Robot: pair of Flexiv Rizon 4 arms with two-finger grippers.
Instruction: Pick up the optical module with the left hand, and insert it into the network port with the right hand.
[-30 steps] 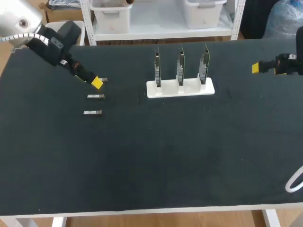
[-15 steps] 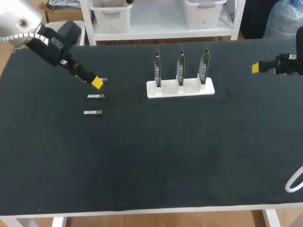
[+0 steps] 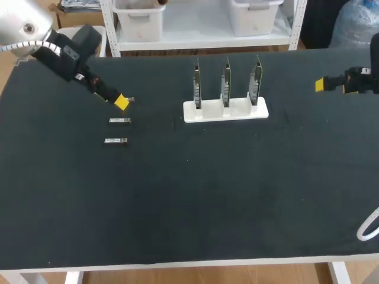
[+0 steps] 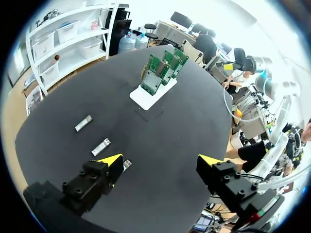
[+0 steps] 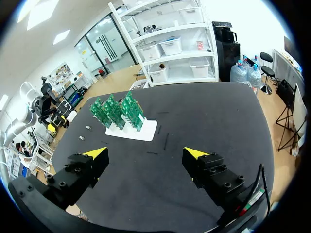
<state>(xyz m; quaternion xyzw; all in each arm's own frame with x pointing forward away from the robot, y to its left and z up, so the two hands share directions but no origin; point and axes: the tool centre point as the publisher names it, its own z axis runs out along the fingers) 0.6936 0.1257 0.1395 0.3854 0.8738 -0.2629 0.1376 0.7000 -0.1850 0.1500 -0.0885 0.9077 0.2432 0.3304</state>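
Left gripper spread wide; nearest optical module just beside one yellow tip, long axis oblique to the finger line. Right gripper also spread, well apart from it.

table: black | white stand, three upright boards | three optical modules, left side

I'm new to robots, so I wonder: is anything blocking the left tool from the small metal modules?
Nothing visible does: the open left tool hangs beside the nearest optical module, only bare table between them.
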